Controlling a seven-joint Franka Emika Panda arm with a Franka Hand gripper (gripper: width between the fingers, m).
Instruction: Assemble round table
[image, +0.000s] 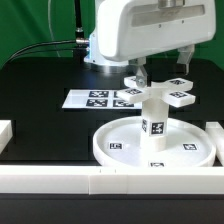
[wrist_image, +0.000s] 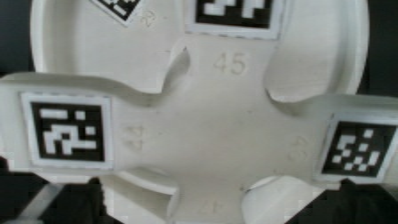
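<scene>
The large rimmed round disc (image: 103, 147) lies flat near the front of the table. The short thick cylinder leg (image: 155, 122) stands upright on its middle, tags on its side. The small cross-shaped foot (image: 158, 93) sits on top of the leg. My gripper (image: 163, 68) hangs just above the foot, open, a finger to each side of it; I cannot tell whether they touch it. In the wrist view the foot (wrist_image: 205, 110) fills the picture, tagged arms spread, with the disc (wrist_image: 71, 30) behind it.
The marker board (image: 85, 100) lies flat behind the disc, toward the exterior view's left. Long white border rails run along the front (image: 60, 182) and stand at the left (image: 5, 135) and right (image: 215, 135) edges. The table top is black.
</scene>
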